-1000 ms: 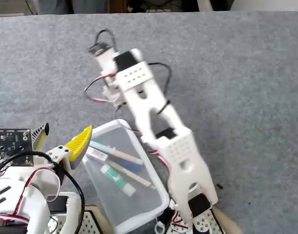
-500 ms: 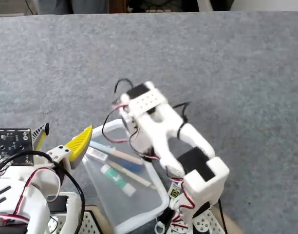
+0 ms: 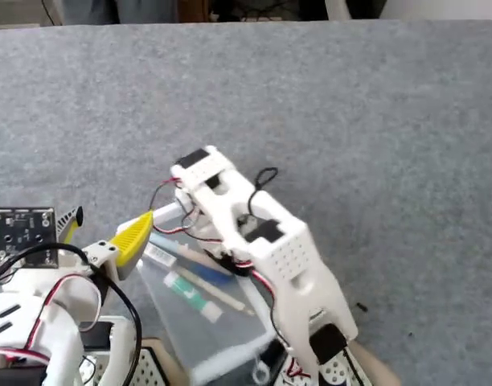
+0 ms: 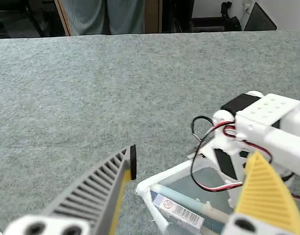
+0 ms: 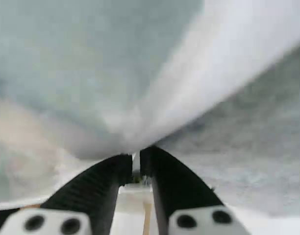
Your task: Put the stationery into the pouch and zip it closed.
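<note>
The clear pouch (image 3: 234,331) with a white rim lies near the table's front edge. Inside it are pens (image 3: 199,259) and a green-and-white stick (image 3: 193,294). My right arm (image 3: 258,237) bends over the pouch's far corner. In its wrist view the right gripper (image 5: 136,165) has its black fingers (image 5: 103,178) pinched together on the pouch's white rim (image 5: 209,73). My left gripper (image 3: 109,215) (image 4: 194,159) stands open beside the pouch's far left corner (image 4: 146,188), touching nothing. Its yellow finger (image 4: 260,193) hangs over the pouch.
Grey carpet-like cloth (image 3: 375,121) covers the table, with free room beyond and to the right of the pouch. A small ring (image 3: 262,374) lies at the pouch's near end. A circuit board (image 3: 19,229) sits on the left arm.
The right arm pulled back from its far stretch, folded, and came down onto the pouch's right rim. The pouch's near edge now looks shifted. The left arm stayed still.
</note>
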Available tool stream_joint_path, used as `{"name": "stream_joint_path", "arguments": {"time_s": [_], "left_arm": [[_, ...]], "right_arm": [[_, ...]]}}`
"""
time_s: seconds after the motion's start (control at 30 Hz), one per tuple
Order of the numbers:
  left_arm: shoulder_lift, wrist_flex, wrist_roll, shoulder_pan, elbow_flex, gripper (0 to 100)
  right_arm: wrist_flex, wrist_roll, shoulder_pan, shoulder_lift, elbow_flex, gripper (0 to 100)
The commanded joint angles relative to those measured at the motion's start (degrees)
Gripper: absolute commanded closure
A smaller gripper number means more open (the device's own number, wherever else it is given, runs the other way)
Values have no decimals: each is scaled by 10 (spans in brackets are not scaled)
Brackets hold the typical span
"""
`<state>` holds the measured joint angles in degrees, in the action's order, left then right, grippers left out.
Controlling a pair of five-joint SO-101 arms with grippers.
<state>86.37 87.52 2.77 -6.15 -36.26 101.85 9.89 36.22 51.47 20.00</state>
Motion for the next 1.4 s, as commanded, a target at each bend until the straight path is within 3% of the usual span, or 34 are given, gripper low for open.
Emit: {"name": "stream_joint_path", "arguments": {"time_s": [0.0, 0.27, 0.4, 0.53, 0.8, 1.0, 1.2, 1.37], "left_arm": [[-4, -2, 5, -1, 22, 639], [-4, -3, 5, -1, 22, 639], [-4, 2, 5, -1, 22, 639], [-4, 3, 5, -1, 22, 639], [-4, -2, 5, -4, 17, 639], [-4, -2, 5, -3, 17, 639], [-4, 1, 5, -1, 21, 639], [-4, -2, 5, -1, 22, 639]], "right_arm": [[-9, -31, 44, 27, 196, 949], [-7, -62, 62, 60, 414, 949], [-5, -61, 47, 14, 396, 946], [-5, -58, 18, -103, 292, 929], [-5, -23, -79, -424, -115, 658], [-9, 23, -155, -553, -377, 652], [-8, 31, -236, -566, -466, 652], [-8, 82, -293, -566, -506, 652]]}}
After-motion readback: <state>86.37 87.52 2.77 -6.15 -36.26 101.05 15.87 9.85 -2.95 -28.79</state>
